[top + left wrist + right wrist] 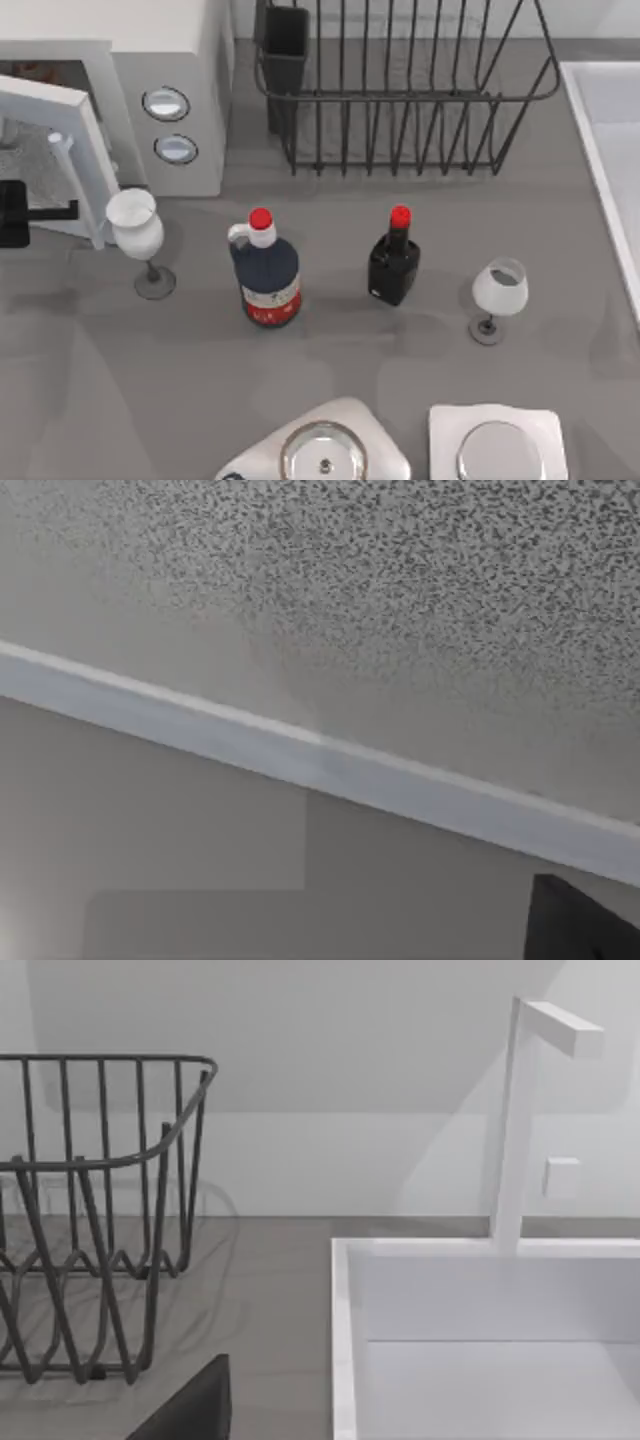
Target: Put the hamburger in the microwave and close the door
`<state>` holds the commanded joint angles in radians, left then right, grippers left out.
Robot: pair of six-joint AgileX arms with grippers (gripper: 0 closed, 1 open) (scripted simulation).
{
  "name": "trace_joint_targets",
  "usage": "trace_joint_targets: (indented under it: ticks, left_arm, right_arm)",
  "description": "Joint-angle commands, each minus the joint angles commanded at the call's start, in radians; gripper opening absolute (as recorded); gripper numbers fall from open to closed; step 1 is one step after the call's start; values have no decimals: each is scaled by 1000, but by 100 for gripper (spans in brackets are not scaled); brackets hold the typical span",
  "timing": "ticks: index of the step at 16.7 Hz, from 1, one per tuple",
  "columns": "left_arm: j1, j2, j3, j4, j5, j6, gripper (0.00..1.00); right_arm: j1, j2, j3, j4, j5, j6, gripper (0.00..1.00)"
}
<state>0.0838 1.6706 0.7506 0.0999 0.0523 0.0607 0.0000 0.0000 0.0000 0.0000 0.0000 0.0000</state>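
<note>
My left gripper (pixel 45 212) sits at the far left edge of the table, pressed up against the outer face of the door (pixel 55 105). I cannot tell whether it is spread or closed. The left wrist view explains the placement: directly ahead of the hand is the door's grey speckled window (pixel 400 600), with the white frame strip (pixel 330 765) just past it. I judge the hand is set there to push, not to grip.

The door stands partly swung out from the microwave (pixel 185 60), so the dark cavity behind it is open to view. Beyond the hand, deep in that cavity, there is a sliver of orange-brown (pixel 28 70) which I take for the hamburger, though too little shows to be sure. If so, the loading is done and closing is what remains.

A white wine glass (pixel 137 228) stands just beside the door's free edge, on the far side of the door from my hand. The swing should carry the panel away from it, but I would watch that gap.

The right arm (pixel 497 447) is parked at the table's near edge, its wrist camera facing the dish rack (pixel 100 1210) and the sink (pixel 480 1350).
</note>
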Motion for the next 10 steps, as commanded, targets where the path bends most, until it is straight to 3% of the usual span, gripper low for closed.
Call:
trace_joint_targets:
  ticks: [10]
  left_arm:
    - [-64, 259, 292, -4, -10, -30, 0]
  right_arm:
    - [0, 0, 0, 0, 0, 0, 100]
